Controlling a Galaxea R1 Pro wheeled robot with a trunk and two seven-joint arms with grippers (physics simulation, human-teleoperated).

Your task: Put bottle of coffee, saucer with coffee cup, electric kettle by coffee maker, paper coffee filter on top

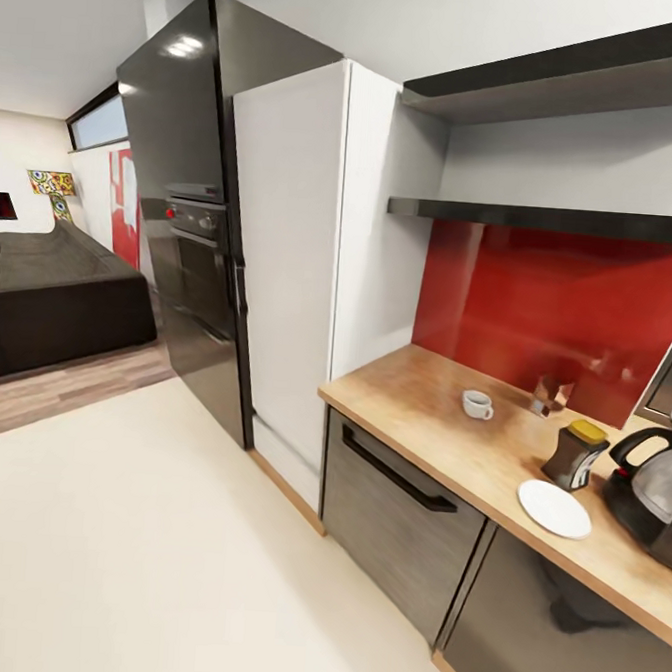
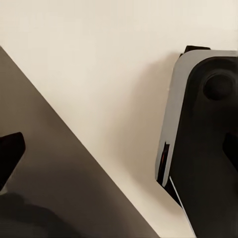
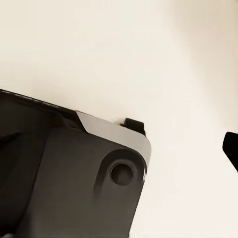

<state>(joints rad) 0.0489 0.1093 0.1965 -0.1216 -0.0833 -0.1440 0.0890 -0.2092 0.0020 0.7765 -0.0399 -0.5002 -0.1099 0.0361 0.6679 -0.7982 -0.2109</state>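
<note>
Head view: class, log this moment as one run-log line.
bottle of coffee on kitchen countertop | saucer beside it, bare | coffee cup apart, on counter | electric kettle at right edge

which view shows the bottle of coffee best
The head view. There the bottle of coffee stands upright on the kitchen countertop, gold lid and label visible, between the saucer and the electric kettle. Both wrist views look down at pale floor and the robot's own dark base instead.
</note>
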